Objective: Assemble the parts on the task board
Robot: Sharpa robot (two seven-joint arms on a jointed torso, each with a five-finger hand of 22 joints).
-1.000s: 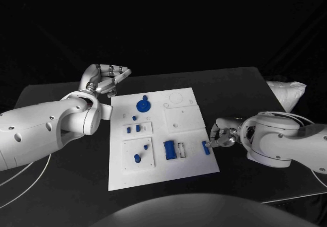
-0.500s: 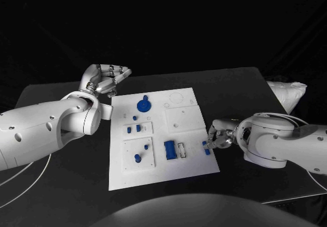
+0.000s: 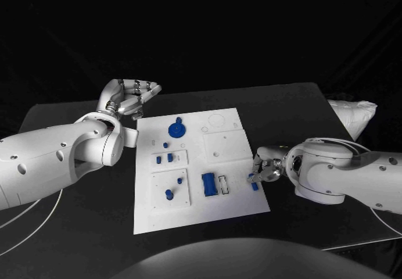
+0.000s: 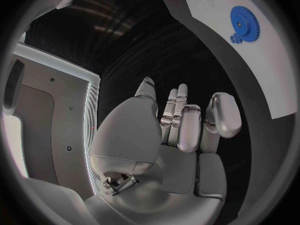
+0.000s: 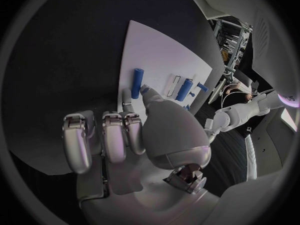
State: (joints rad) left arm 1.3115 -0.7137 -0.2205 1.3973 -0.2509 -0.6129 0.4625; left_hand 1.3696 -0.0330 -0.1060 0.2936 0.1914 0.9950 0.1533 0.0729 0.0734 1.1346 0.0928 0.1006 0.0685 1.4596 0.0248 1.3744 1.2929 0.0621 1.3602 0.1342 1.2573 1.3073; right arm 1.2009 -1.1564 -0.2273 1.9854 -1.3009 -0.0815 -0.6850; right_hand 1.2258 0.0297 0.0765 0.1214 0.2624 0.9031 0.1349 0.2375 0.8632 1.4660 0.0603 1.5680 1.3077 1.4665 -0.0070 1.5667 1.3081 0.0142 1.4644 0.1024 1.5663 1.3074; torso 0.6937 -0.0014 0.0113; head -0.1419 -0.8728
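Head view first: your task board (image 3: pixel 194 168) lies in the middle of the black table (image 3: pixel 293 110). On it you have a blue gear (image 3: pixel 176 128) toward the upper left, a long blue block (image 3: pixel 208 184) lower centre, and a small blue peg (image 3: pixel 253 182) at the right edge. Your right robot hand (image 3: pixel 262 170) sits at that right edge, fingertips just beside the peg; whether it is grasping it, you cannot tell here. Your left robot hand (image 3: pixel 130 97) hovers off the board's upper left corner, fingers curled, nothing in it.

Left wrist view: the left robot hand (image 4: pixel 181 130) is clenched loosely on nothing, with the gear (image 4: pixel 244 20) at upper right.

Right wrist view: the right robot hand (image 5: pixel 125 135) has a fingertip touching the peg (image 5: pixel 137 80) on the board (image 5: pixel 162 55).
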